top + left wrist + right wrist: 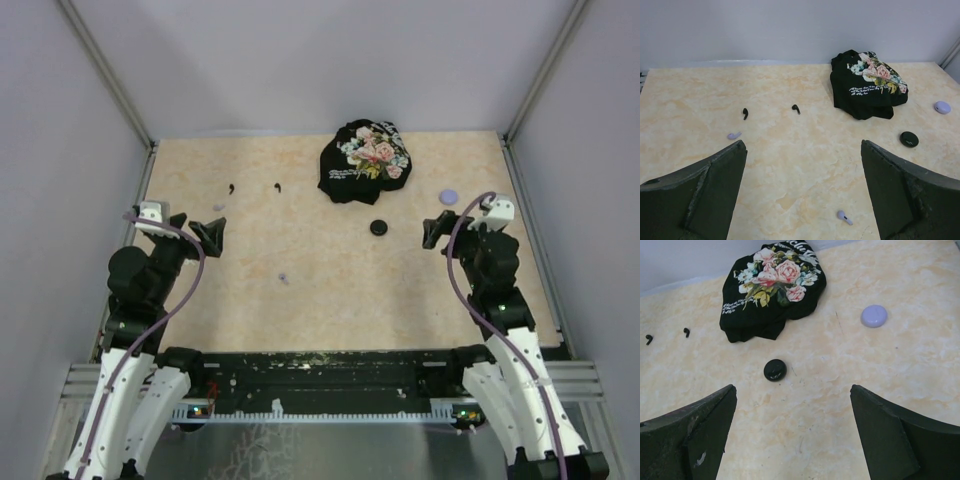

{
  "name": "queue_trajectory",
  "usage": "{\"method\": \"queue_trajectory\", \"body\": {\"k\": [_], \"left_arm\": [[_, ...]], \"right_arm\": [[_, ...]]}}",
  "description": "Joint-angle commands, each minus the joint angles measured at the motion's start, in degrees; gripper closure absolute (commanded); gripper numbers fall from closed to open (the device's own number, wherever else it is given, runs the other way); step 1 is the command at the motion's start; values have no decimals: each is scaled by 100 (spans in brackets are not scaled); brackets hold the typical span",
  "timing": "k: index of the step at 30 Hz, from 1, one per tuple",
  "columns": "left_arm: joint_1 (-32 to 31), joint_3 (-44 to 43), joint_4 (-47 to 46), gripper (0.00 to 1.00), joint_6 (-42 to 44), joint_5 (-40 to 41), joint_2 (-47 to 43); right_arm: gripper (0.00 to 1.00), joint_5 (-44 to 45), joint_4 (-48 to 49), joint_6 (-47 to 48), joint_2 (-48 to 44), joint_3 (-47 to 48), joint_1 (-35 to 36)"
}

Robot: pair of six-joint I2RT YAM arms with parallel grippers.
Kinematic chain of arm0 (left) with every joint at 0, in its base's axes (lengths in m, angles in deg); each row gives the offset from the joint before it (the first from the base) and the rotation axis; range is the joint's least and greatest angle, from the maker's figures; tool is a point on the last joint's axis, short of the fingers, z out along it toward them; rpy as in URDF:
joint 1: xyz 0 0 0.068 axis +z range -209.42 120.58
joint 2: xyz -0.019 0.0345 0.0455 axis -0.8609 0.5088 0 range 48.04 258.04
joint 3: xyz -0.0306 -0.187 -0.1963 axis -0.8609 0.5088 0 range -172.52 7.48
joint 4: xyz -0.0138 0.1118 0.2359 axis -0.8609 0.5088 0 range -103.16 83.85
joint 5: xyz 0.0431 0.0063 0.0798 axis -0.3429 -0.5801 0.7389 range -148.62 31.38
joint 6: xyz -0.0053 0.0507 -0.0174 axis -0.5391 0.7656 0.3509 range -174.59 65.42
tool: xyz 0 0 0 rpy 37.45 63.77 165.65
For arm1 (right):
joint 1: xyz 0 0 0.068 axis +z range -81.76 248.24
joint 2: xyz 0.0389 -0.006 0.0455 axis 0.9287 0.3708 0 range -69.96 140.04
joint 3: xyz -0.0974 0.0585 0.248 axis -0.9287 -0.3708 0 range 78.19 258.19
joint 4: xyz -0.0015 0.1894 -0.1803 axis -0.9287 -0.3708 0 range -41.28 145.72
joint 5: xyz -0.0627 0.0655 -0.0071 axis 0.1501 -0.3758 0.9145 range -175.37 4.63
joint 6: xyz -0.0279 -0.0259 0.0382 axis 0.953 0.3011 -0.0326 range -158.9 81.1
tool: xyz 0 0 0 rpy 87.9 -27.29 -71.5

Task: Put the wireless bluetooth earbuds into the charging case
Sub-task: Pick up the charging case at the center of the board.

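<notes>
listing by size: black floral cloth (365, 160), far centre; lavender case (449, 196) and black case (378, 227), right; black earbuds (745, 113), far left, apart; lavender earbuds (734, 135), nearer. advice: descend straight over one bud, pinch across its stem. left gripper (803, 145), right gripper (792, 387): jaws wide, holding nothing, touching nothing.

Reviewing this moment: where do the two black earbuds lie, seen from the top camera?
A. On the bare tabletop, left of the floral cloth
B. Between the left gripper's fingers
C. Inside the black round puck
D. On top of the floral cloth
A: in the top view the left black earbud and the right black earbud both lie on the bare table, left of the floral cloth and apart from it.
</notes>
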Motion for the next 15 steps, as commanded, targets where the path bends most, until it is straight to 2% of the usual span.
{"method": "queue_trajectory", "body": {"k": [1,9,15], "left_arm": [[18,11,-57,0,86,-127,-107],[18,63,-77,0,193,-298,-125],[18,80,-82,0,269,-448,-58]], "right_arm": [[5,-570,236,65,593,401,-22],[5,-1421,1120,130,2021,391,-16],[5,-1493,1751,179,3097,493,238]]}}
